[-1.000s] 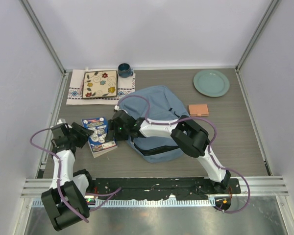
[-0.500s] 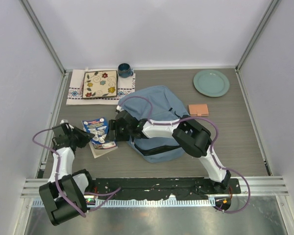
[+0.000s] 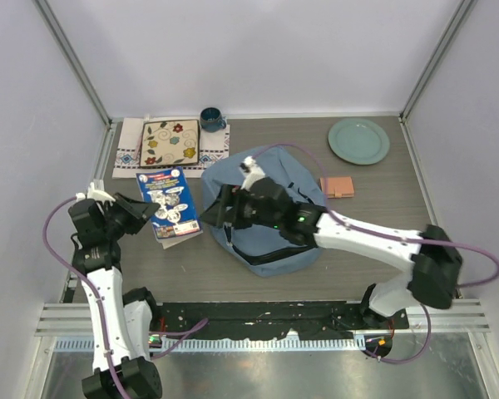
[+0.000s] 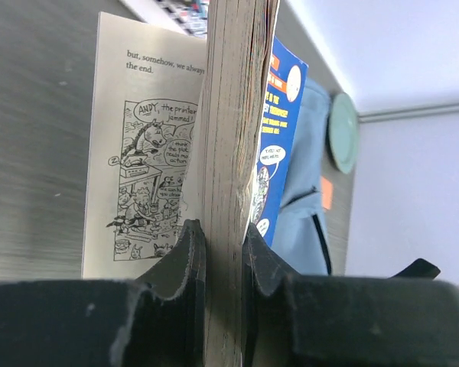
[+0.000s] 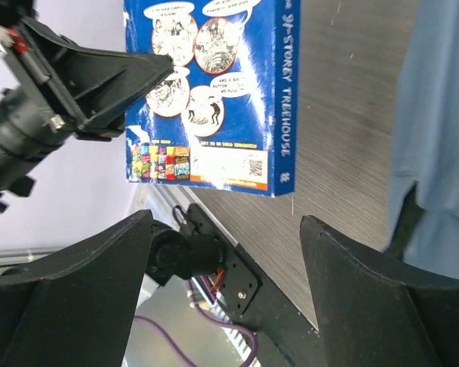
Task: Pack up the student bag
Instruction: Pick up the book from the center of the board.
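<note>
Student bag [image 3: 283, 170] sits beside spread right claw [image 3: 218, 212] — left claw [image 3: 148, 208] pinches book [image 3: 173, 208].

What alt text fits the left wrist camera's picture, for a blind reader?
The left tool pinches a thick blue-covered book, seen edge-on over a grey table. The blue student bag and a green plate lie beyond.

Student bag [image 3: 293, 176], centre: was soft, matt, dusty-blue cloth, creased. Book [image 3: 170, 206], nine o'clock: had a glossy blue printed cover and matt cream paper leaves. Table [image 3: 393, 170]: looked grey wood-grain, matt. Plate [image 3: 358, 140], one o'clock: was smooth, pale green, faintly shiny. Left gripper [image 4: 223, 245]: was matt black plastic.
</note>
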Tool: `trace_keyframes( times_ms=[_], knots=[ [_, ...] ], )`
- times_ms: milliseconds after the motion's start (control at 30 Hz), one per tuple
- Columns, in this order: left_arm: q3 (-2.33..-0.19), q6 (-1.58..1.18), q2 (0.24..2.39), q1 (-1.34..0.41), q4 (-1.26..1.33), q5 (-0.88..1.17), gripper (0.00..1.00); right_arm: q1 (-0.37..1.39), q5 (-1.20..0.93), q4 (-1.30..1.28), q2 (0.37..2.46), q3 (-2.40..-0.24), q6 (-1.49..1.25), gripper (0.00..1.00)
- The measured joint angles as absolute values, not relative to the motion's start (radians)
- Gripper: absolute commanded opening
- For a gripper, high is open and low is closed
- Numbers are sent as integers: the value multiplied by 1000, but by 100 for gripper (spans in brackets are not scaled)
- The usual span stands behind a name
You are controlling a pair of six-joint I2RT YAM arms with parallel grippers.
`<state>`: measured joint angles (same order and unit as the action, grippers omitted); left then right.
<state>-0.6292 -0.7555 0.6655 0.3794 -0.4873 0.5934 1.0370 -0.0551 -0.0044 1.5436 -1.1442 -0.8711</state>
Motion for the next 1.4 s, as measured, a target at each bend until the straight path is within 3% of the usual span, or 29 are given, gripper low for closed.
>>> trace_keyframes(
  times_ms=[167,433,800,1200,1367,1400],
  knots=[
    [-669,-812,666,352,-443,695,0,1013,25,15,1274,-978,-887,86],
    [-667,-971,669,156,-224,736,0,1011,83,-12,1054,-825,-921,86],
    [-667,-994,799,-272,-110,634,0,1011,97,-24,956,-738,-987,86],
    [-663,-1089,834,-349,117,627,0,1011,114,-43,929,-720,-1006,86],
    [-638,-1132,839,-370,216,636,0,1011,87,19,929,-702,-1020,74],
    [-628,-1145,842,-376,241,637,0,1011,78,40,929,-693,-1026,61]
  ],
)
